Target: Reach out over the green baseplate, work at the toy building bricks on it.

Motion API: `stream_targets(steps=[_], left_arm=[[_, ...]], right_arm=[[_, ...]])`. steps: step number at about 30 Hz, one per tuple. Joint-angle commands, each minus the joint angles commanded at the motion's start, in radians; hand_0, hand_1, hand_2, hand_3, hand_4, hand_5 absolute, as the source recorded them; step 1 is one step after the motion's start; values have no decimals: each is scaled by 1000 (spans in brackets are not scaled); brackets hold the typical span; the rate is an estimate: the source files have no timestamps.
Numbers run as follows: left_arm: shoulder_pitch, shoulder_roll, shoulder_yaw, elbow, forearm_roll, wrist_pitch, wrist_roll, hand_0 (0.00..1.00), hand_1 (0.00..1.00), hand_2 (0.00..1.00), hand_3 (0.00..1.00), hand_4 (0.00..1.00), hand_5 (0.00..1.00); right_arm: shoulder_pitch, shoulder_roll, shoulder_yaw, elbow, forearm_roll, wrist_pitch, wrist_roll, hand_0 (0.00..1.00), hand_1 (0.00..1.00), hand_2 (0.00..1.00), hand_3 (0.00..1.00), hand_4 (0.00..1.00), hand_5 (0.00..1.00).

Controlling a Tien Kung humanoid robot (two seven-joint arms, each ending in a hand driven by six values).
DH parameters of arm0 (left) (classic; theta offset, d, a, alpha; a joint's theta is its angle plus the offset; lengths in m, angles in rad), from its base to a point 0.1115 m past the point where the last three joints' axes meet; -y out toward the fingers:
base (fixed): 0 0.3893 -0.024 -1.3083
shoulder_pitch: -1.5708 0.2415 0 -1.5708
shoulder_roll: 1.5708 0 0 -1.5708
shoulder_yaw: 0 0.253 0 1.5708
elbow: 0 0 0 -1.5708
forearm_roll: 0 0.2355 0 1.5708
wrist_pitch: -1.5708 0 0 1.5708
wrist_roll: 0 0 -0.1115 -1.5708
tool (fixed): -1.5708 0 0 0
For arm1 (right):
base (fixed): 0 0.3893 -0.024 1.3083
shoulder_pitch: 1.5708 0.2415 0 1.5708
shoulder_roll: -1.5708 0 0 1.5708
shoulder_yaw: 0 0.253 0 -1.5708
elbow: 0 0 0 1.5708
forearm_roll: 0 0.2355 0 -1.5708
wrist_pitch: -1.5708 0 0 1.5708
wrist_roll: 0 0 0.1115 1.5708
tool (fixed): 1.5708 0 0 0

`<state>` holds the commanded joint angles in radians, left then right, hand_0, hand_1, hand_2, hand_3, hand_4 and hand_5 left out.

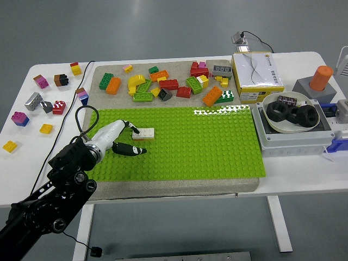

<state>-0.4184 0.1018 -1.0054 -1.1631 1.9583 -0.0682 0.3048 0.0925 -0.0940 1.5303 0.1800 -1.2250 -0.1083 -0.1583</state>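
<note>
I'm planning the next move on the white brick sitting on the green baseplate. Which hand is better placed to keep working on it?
The left hand. It is over the green baseplate with a fingertip at the white brick. The right arm is not in view.
</note>
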Motion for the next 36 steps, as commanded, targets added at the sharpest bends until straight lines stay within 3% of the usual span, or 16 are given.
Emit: stream_targets(steps=[10, 14, 15, 19, 20, 21, 26, 27, 28, 32, 33, 36], left_arm=[[18, 9, -42, -56, 10, 27, -11, 998, 920, 910, 626, 935, 312], [45, 16, -70, -125, 37, 67, -6, 998, 920, 910, 626, 935, 312], [52, 18, -77, -141, 42, 76, -7, 989, 912, 896, 606, 860, 229], [118, 38, -117, -221, 37, 129, -37, 989, 912, 896, 606, 860, 229], [146, 45, -132, -248, 32, 155, -62, 989, 912, 896, 606, 860, 229], [165, 48, -141, -266, 29, 173, -81, 925, 863, 852, 612, 751, 124], [274, 54, -174, -288, -59, 285, -224, 925, 863, 852, 612, 751, 124], [295, 51, -175, -279, -85, 309, -257, 778, 734, 727, 596, 677, 64], [313, 47, -172, -269, -113, 335, -295, 778, 734, 727, 596, 677, 64], [343, 30, -145, -243, -219, 425, -428, 778, 734, 727, 596, 677, 64], [345, 25, -136, -239, -247, 447, -461, 733, 697, 701, 600, 647, 40], [345, 18, -113, -231, -309, 485, -533, 733, 697, 701, 600, 647, 40]], right_arm=[[-1, 1, -5, 0, -4, 2, -3, 517, 532, 581, 626, 627, 749], [-1, 3, -7, 0, -9, 4, -5, 517, 532, 581, 626, 627, 749], [-1, 4, -8, 0, -10, 4, -6, 517, 533, 587, 626, 627, 748], [-3, 14, -22, 0, -6, 12, -8, 517, 533, 587, 626, 627, 748], [-6, 16, -32, 0, -2, 19, -9, 517, 533, 587, 626, 627, 748], [-9, 18, -39, 0, 1, 23, -11, 521, 540, 621, 629, 624, 747], [-26, 25, -61, 0, 22, 38, -25, 521, 540, 621, 629, 624, 747], [-28, 26, -63, 0, 24, 39, -26, 518, 544, 627, 631, 624, 753], [-30, 27, -66, 0, 28, 41, -27, 518, 544, 627, 631, 624, 753], [-34, 31, -78, 0, 48, 50, -28, 518, 544, 627, 631, 624, 753], [-35, 31, -79, 0, 50, 53, -30, 518, 544, 628, 631, 624, 753], [-36, 33, -78, 0, 50, 60, -34, 518, 544, 628, 631, 624, 753]])
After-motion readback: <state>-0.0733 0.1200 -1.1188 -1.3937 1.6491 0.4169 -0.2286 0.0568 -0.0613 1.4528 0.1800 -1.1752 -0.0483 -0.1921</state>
